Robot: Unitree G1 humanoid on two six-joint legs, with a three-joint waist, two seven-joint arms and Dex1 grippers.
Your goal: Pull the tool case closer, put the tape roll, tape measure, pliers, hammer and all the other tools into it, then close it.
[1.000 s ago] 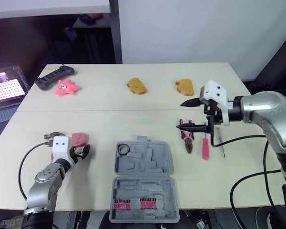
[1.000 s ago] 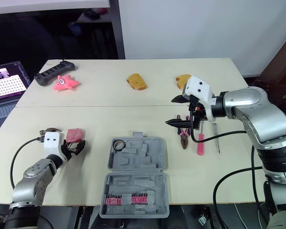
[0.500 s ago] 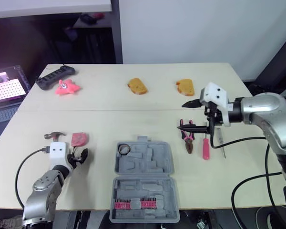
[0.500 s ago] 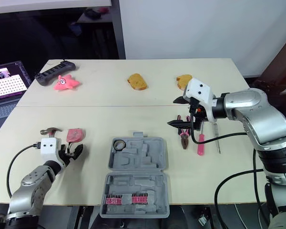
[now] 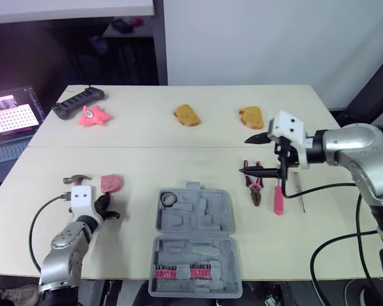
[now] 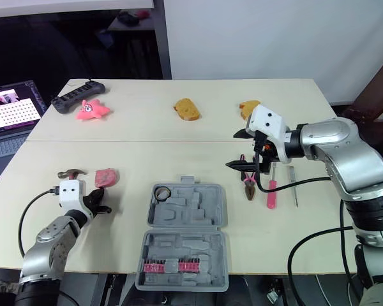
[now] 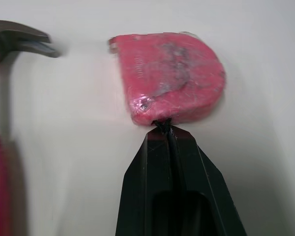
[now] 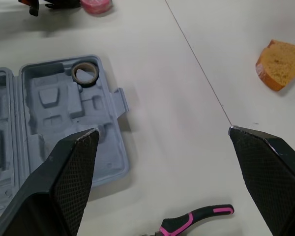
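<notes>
The grey tool case (image 5: 195, 239) lies open at the table's front middle, with the tape roll (image 5: 168, 199) in its far left pocket. The pink tape measure (image 5: 111, 183) lies on the table left of the case, and the hammer (image 5: 73, 180) head shows just left of it. My left gripper (image 5: 108, 207) is shut on the tape measure's strap, its tips (image 7: 163, 129) right at the tape measure's (image 7: 169, 76) near edge. My right gripper (image 5: 244, 155) hangs open above the table, just left of the pliers (image 5: 254, 190) and the pink screwdriver (image 5: 277, 199).
A thin grey tool (image 5: 300, 191) lies right of the screwdriver. Two bread pieces (image 5: 186, 115) (image 5: 251, 117), a pink star toy (image 5: 92, 116) and a black bar-shaped device (image 5: 76, 103) sit along the far side. A laptop (image 5: 9, 121) stands off the table's left edge.
My left gripper has pulled back a little from the tape measure and gone from open to shut, taking hold of the tape measure's strap. The tape measure stays on the table. The right arm has barely moved.
</notes>
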